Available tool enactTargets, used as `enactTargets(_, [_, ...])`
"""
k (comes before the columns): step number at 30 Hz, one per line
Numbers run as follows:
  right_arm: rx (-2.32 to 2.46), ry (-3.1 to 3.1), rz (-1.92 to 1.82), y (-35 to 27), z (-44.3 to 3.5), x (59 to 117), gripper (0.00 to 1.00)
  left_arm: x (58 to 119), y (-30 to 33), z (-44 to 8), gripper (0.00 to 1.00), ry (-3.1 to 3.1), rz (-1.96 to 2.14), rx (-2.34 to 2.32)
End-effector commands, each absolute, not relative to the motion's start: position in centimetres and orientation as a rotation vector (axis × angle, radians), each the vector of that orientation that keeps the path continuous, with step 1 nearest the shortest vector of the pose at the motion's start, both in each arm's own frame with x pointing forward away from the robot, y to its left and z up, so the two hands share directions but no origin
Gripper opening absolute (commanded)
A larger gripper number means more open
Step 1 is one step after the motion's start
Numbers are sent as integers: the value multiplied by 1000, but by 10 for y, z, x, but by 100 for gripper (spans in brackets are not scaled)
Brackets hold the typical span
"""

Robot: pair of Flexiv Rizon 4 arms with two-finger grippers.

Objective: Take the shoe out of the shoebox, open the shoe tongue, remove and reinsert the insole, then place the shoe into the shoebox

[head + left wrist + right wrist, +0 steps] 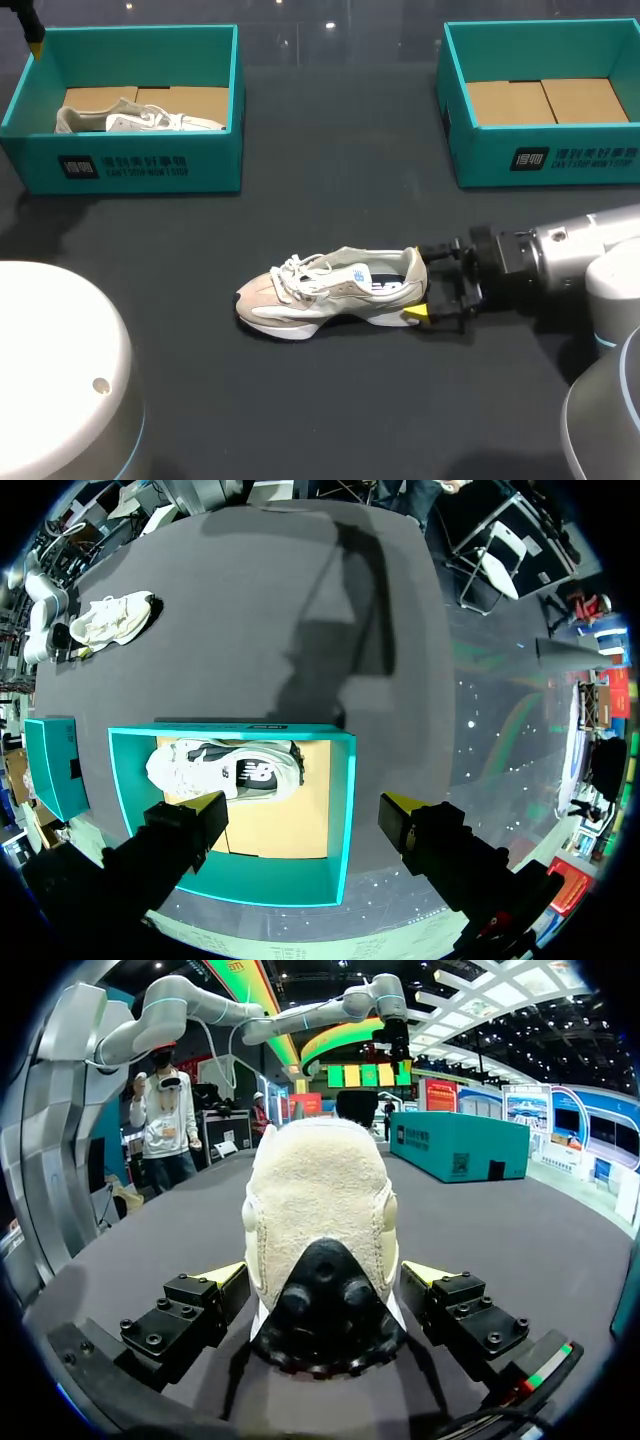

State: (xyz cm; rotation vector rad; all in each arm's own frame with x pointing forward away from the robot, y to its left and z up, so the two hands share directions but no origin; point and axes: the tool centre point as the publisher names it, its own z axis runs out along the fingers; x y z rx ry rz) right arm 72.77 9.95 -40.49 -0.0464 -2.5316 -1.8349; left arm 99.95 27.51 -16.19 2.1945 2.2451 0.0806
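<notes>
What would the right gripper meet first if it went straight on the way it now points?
The heel of the shoe on the table, which sits between the right gripper's open fingers; the remaining gap is hard to judge.

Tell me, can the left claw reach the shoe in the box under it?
Probably yes: the left claw hangs open above the lidless box, and nothing covers the shoe inside.

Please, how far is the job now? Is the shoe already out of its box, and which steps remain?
Done: one shoe lies on the table, not in a box. In hand: the right gripper is at its heel. Left: the tongue looks unopened and no insole lies out, so tongue, insole and boxing remain. The left gripper hangs open over the left shoebox, which holds a second shoe.
</notes>
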Motion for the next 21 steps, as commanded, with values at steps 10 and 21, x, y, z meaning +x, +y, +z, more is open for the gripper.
enactTargets(10, [-8,-2528,-1828,113,-411,732,100,999,275,-161,100,2245,85,2195])
enactTargets(21, [2,-2535,-1811,122,-413,730,100,999,275,-161,100,2245,85,2195])
